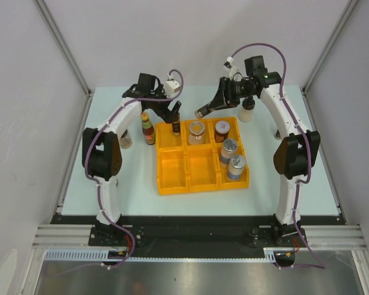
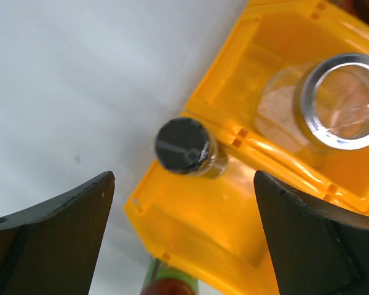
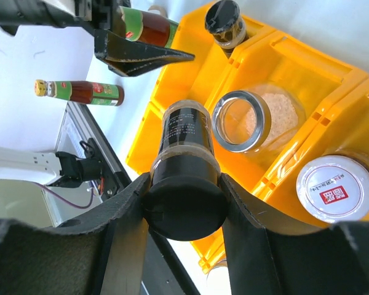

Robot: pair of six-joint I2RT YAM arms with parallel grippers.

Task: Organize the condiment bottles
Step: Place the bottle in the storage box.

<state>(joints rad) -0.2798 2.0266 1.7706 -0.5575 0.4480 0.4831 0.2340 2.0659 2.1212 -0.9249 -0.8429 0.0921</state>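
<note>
Top external view puts the yellow tray [image 1: 172, 184] in the middle of the pale table [image 1: 111, 184]. The left end effector [image 1: 173, 114] hangs over the tray's upper-left compartment, and the right end effector [image 1: 203, 112] sits just above the far rim, near the middle. In the left wrist view the left fingers [image 2: 55, 227] are spread wide with nothing gripped. Below the gap, a black-capped spice jar [image 2: 183, 145] stands upright in that compartment, close to its rim. In the right wrist view the right end effector is clamped on a second black-capped jar [image 3: 186, 132], gripped around the black end nearest the camera and held clear of the tray. The upper-middle compartment, right beside the first spice jar, holds a silver-lidded clear jar [image 1: 197, 131]. The upper-right compartment holds a brown jar with a white lid [image 1: 221, 130]. Two blue-labelled shakers [image 1: 236, 167] stand upright together in the lower-right compartment. Outside the tray, one slim sauce bottle stands just beside its left wall, close under the left arm's wrist. A further small jar [image 1: 126, 140] is partly hidden behind that arm. A pale bottle [image 1: 247, 110] stands on the table off the tray's upper-right corner, near the right arm.
</note>
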